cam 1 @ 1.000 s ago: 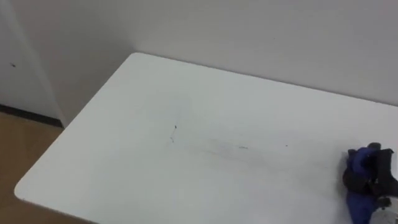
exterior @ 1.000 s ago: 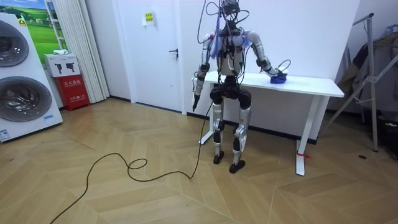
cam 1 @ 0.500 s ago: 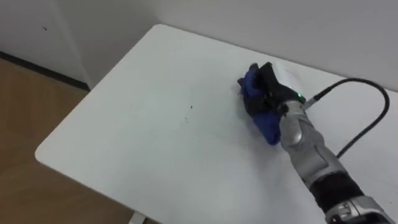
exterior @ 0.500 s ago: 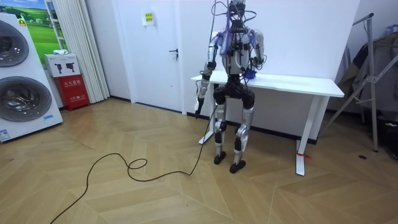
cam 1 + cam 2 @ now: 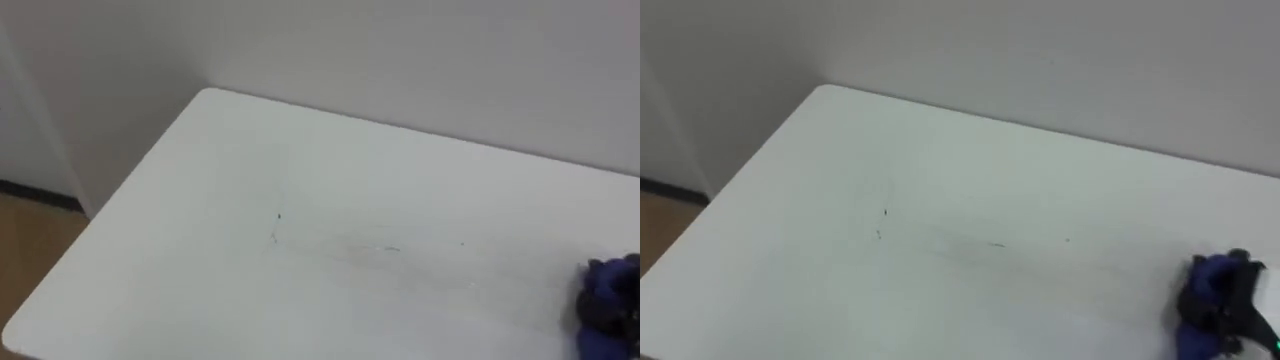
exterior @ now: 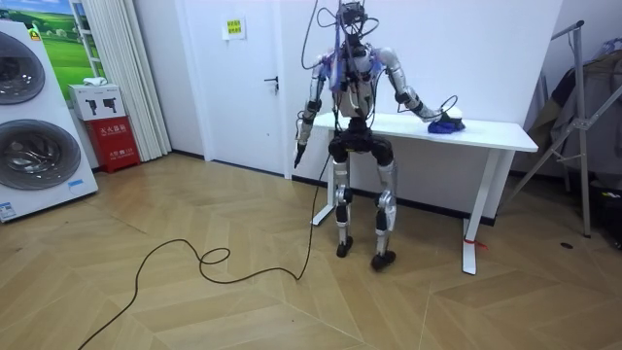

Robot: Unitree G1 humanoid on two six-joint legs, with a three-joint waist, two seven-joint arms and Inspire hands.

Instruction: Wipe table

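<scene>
A white table (image 5: 300,140) stands against a pale wall, and I stand at its front edge near its left end. A blue cloth (image 5: 1206,284) lies bunched on the tabletop at the far right. My right hand (image 5: 1236,300) grips it from the right, dark fingers curled into the folds. The cloth (image 5: 612,290) also peeks in at the right edge of the left eye view. Small dark specks (image 5: 279,214) and faint streaks (image 5: 385,248) mark the middle of the top. In the room view my right arm reaches out over the table to the cloth (image 6: 449,123). My left hand (image 6: 299,156) hangs by my side.
The table's rounded left corner (image 5: 205,92) borders a wooden floor (image 5: 30,230). In the room view a white door (image 6: 243,78) is behind me, washing machines (image 6: 29,117) stand at the room view's left, and a metal stand (image 6: 583,117) is at its right.
My right hand has swept the blue cloth from the table's left-middle back to the far right. My head view has shifted only a little.
</scene>
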